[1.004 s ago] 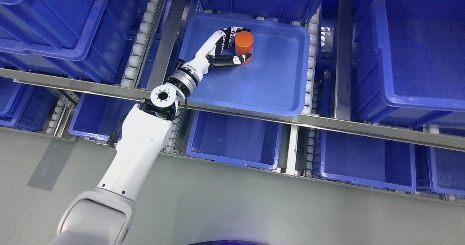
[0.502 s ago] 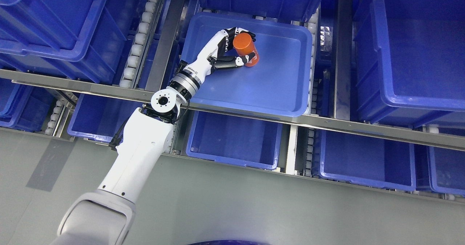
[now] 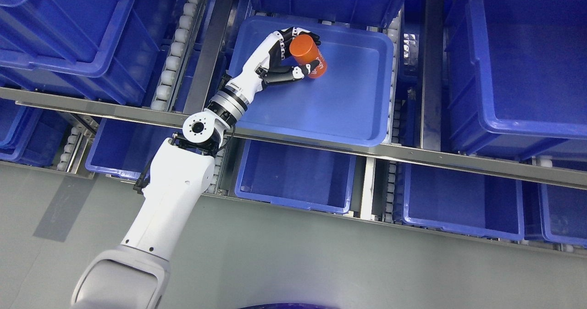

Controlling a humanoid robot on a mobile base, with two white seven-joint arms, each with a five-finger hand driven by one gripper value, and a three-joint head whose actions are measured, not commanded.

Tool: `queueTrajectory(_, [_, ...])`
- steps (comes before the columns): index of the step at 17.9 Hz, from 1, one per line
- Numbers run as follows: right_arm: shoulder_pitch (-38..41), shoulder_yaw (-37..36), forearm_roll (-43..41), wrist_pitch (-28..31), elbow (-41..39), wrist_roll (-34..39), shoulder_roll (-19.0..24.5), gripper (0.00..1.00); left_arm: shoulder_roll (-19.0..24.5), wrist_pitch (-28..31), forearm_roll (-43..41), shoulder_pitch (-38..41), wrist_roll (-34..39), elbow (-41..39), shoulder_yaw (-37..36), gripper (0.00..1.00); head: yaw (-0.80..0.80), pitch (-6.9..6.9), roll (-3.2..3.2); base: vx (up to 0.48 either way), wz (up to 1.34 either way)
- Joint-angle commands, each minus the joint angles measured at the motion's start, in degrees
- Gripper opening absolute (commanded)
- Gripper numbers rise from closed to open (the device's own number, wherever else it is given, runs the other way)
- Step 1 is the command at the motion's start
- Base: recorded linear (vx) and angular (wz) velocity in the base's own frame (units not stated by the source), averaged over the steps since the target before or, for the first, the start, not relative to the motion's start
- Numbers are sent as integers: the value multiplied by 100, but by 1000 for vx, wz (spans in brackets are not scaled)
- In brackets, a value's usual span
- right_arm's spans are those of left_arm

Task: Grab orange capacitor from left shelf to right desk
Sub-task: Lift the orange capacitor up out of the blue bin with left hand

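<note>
Orange capacitor tilted, in left hand

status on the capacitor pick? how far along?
Done: the left robot hand has closed on the orange capacitor. In hand: the capacitor sits tilted in the grip, over the shallow blue tray on the shelf; I cannot tell whether it is clear of the floor. Left: withdraw it and carry it to the right desk, which is out of view.

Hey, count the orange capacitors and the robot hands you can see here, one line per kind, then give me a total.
orange capacitor: 1
robot hand: 1
Total: 2
</note>
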Motion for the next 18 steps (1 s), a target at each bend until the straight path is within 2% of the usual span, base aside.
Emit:
queueTrajectory(1, [9, -62, 0, -6, -193, -4, -100, 100, 100, 190, 60, 329, -25, -1869, 831, 0, 0, 0, 0, -25, -22])
queueTrajectory(5, [9, -62, 0, 3, -193, -4, -100, 100, 100, 94, 60, 872, -25, -2916, 1184, 2, 0, 0, 0, -37, -38])
queueTrajectory(6, [9, -62, 0, 3, -193, -4, -100, 100, 100, -133, 60, 1109, -25, -3066, 1185, 2, 0, 0, 0, -41, -46])
queueTrajectory(9, [9, -62, 0, 2, -193, -4, -100, 100, 100, -1414, 51, 1515, 27, -3068, 1167, 2, 0, 0, 0, -77, -57])
queueTrajectory(11, [9, -62, 0, 3, -193, -4, -100, 100, 100, -1908, 51, 1604, 141, -3068, 1193, 2, 0, 0, 0, -106, -96])
queueTrajectory(14, [9, -62, 0, -6, -193, -4, -100, 100, 100, -2165, 51, 1665, 466, -3068, 1220, 2, 0, 0, 0, -146, -136])
queueTrajectory(18, [9, -62, 0, -6, -193, -4, -100, 100, 100, -2262, 51, 1727, 519, -3068, 1264, 2, 0, 0, 0, -191, -206])
